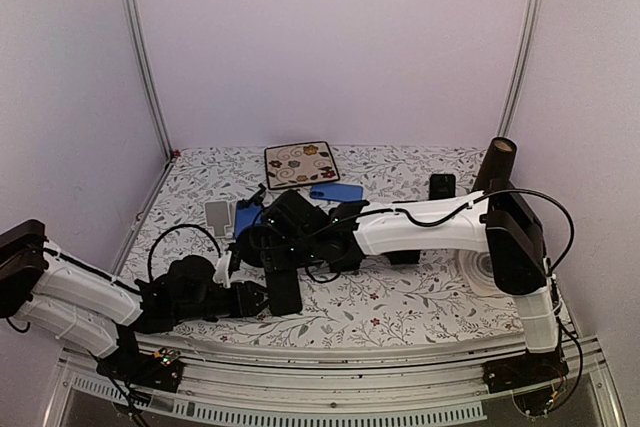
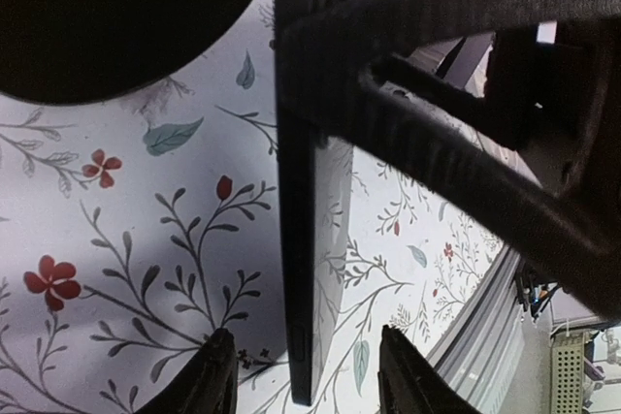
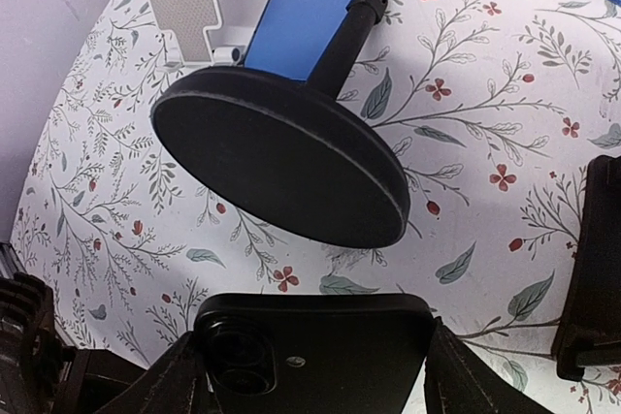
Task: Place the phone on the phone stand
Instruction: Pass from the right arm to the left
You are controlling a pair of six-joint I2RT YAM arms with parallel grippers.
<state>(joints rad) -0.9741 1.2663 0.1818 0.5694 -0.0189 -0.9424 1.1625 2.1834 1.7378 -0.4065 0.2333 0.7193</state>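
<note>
A black phone (image 3: 310,356) sits camera side up between the fingers of my right gripper (image 3: 315,380), which is shut on its long edges. In the top view the phone (image 1: 283,287) hangs low over the floral cloth near the front. The black phone stand, a round base (image 3: 281,162) with a thin stem, lies tipped over just beyond the phone. My left gripper (image 2: 309,375) is open. Its fingertips (image 2: 215,375) straddle the phone's lower end (image 2: 303,269), seen edge-on, with a gap on each side. The stand's base also shows in the left wrist view (image 2: 116,16).
A white stand (image 1: 218,214) with a blue phone (image 1: 246,217) beside it is behind the black stand. Another blue phone (image 1: 336,192), a small black phone (image 1: 442,185), a patterned mat (image 1: 301,164) and a brown cylinder (image 1: 497,162) lie further back. The table's front rail (image 2: 485,317) is close by.
</note>
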